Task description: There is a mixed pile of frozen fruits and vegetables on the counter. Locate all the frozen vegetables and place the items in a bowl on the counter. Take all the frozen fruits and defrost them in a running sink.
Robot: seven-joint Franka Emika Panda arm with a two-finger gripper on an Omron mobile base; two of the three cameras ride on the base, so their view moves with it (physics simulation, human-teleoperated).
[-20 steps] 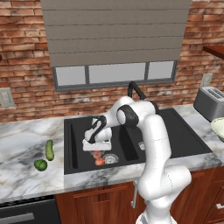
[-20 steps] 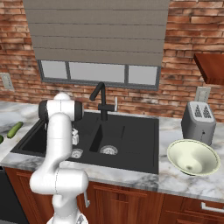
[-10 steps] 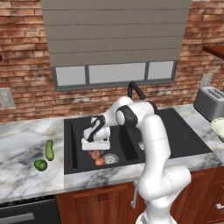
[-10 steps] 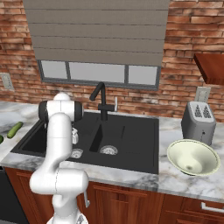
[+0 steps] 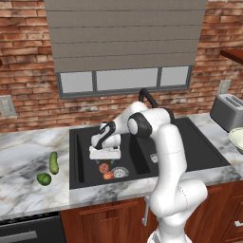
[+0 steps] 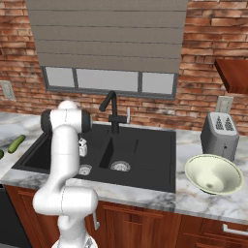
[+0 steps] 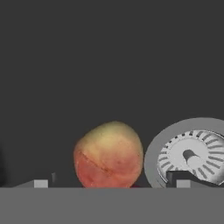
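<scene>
Home kitchen, red brick wall (image 5: pixel 28 57), shaded window (image 5: pixel 126 78), black 2-basin sink (image 6: pixel 145 160) with curved faucet (image 6: pixel 112 111), marble counter (image 5: pixel 23 152), wood cabinets (image 6: pixel 160 225), toaster (image 6: pixel 220 135)

A white marble counter (image 5: pixel 28 156) carries a dark-green cucumber (image 5: pixel 54 162) and, just beside it, a round green item (image 5: pixel 44 179). Set into the slab, a black sink (image 5: pixel 83 163) holds two reddish fruits (image 5: pixel 106 171) beside its silver drain (image 5: pixel 120 172). To the right stand a cream bowl (image 6: pixel 213 174) and a toaster (image 6: pixel 220 135).

White glossy rounded arm (image 5: pixel 168 156), dark grey joint bands, bulbous segments, white hand block.
</scene>
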